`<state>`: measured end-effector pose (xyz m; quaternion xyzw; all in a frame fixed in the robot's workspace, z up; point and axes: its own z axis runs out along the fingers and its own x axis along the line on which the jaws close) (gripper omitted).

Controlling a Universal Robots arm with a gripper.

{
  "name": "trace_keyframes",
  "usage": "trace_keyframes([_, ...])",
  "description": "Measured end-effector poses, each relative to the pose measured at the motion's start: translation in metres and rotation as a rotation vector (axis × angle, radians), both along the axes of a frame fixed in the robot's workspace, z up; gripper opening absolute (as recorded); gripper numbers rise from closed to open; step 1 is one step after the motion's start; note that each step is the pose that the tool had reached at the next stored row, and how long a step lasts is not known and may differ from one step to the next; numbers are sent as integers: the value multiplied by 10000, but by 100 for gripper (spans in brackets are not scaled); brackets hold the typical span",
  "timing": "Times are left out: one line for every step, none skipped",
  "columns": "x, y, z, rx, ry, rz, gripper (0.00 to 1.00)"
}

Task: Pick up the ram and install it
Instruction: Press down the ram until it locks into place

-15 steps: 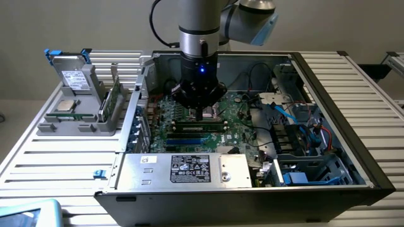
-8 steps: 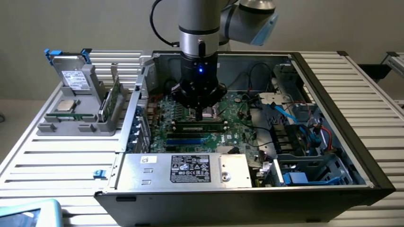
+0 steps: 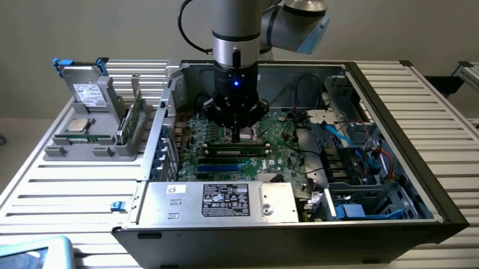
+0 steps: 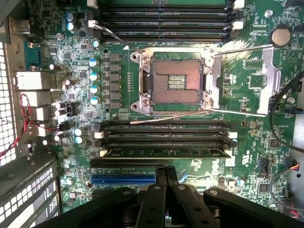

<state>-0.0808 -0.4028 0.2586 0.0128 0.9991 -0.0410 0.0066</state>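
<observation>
Ram (image 4: 164, 153) sits in its slot just ahead of my gripper (image 4: 166, 172), long axis crosswise to the fingers; I see the jaws pressed together, holding nothing.

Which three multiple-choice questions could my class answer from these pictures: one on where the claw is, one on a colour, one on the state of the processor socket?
1. Where is the claw?
A) over the grey holder
B) over the motherboard inside the case
C) over the labelled metal box

2. One long slot by the claw is not black. What colour is it?
A) red
B) blue
C) white

3. How is the processor socket?
A) empty, contacts bare
B) holding a chip
C) under a cooler

Answers: 1 B, the arm reaches down into the open case. 2 B, the wrist view shows it blue. 3 A, its contact field lies bare.
</observation>
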Motion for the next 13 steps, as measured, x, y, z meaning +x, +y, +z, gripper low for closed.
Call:
trace_keyframes([0, 0, 0, 44, -12, -64, 11])
trace_keyframes([0, 0, 0, 92, -23, -123, 11])
trace_keyframes([0, 0, 0, 130, -29, -170, 11])
trace_keyframes([0, 0, 0, 159, -34, -205, 11])
trace_keyframes([0, -1, 0, 197, -38, -239, 11])
trace_keyframes([0, -1, 0, 223, -42, -269, 11])
trace_keyframes([0, 0, 0, 233, -49, -288, 11])
trace_keyframes([0, -1, 0, 233, -48, -289, 11])
trace_keyframes([0, -1, -1, 234, -49, -289, 11])
trace_keyframes([0, -1, 0, 234, -49, -289, 11])
trace_keyframes([0, -1, 0, 234, -49, -289, 11])
trace_keyframes([0, -1, 0, 234, -49, -289, 11])
trace_keyframes([0, -1, 0, 234, -49, -289, 11])
